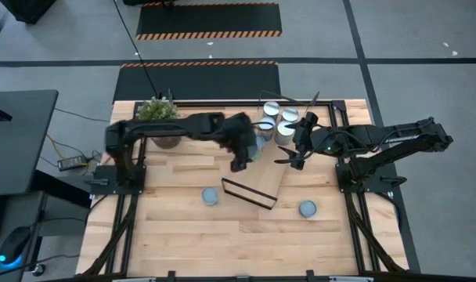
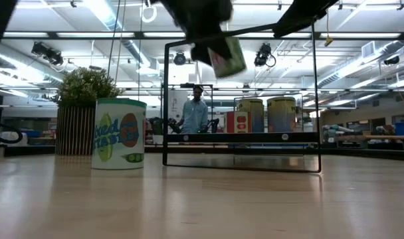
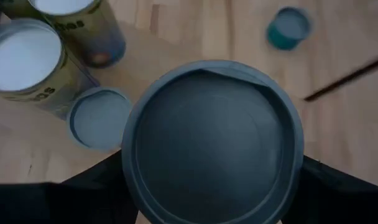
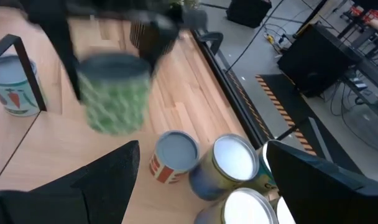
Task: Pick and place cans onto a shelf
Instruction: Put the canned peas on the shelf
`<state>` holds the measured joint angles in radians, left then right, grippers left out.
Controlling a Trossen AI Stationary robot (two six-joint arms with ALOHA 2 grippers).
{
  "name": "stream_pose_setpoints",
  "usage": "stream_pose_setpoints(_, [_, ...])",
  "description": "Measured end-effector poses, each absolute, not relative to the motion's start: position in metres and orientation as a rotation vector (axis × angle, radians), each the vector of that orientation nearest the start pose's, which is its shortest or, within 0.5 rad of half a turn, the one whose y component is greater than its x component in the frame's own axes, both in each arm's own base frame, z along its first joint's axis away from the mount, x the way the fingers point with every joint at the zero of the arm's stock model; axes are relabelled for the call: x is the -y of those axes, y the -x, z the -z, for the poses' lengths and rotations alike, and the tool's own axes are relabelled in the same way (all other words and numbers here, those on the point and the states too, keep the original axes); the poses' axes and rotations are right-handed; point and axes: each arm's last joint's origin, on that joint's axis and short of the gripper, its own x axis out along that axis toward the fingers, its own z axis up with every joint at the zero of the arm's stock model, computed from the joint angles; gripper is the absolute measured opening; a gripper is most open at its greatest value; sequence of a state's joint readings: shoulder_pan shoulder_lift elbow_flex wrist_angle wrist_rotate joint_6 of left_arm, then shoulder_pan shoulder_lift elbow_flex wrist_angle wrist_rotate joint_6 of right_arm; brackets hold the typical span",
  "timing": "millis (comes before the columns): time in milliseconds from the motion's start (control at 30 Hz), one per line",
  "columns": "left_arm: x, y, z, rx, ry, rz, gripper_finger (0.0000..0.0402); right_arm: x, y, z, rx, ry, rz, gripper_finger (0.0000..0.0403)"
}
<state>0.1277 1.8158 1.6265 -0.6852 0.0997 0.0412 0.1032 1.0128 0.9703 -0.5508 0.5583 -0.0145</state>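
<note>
The left gripper (image 1: pixel 242 153) holds a green can (image 4: pixel 114 93) in the air over the shelf (image 1: pixel 257 184), beside the cans already standing there (image 1: pixel 283 124). Lowered carelessly, it could knock those neighbours. The right gripper (image 1: pixel 297 153) hovers wide open nearby, risking a collision.

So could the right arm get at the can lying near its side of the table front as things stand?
Probably yes: the right gripper is open and empty, and that can stands alone on bare table, clear of the shelf.
</note>
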Motion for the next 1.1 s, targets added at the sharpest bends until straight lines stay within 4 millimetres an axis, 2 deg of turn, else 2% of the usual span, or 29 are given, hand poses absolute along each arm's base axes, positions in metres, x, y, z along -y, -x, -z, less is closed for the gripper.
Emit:
stream_pose_setpoints(100, [-0.058,-0.419,-0.287,-0.933,0.038,0.006,0.0286,-0.005,-0.199,-0.326,-0.582,0.196,0.442,0.0358])
stream_pose_setpoints(233, [-0.061,-0.450,-0.283,-0.980,0.019,0.026,0.0286,-0.005,-0.196,-0.325,-0.602,0.186,0.444,0.0358])
stream_pose_setpoints(467, [-0.064,-0.483,-0.258,-1.006,-0.012,0.051,0.0286,-0.004,-0.193,-0.322,-0.637,0.182,0.453,0.0358])
stream_pose_setpoints(700, [-0.058,-0.493,-0.243,-0.999,-0.017,0.060,0.0286,-0.004,-0.187,-0.324,-0.630,0.181,0.468,0.0358])
stream_pose_setpoints(867, [-0.059,-0.493,-0.241,-1.009,0.012,0.044,0.0286,-0.004,-0.185,-0.325,-0.625,0.177,0.468,0.0358])
stream_pose_setpoints(1100, [-0.049,-0.496,-0.232,-1.028,0.016,0.067,0.0287,-0.005,-0.186,-0.325,-0.626,0.180,0.463,0.0358])
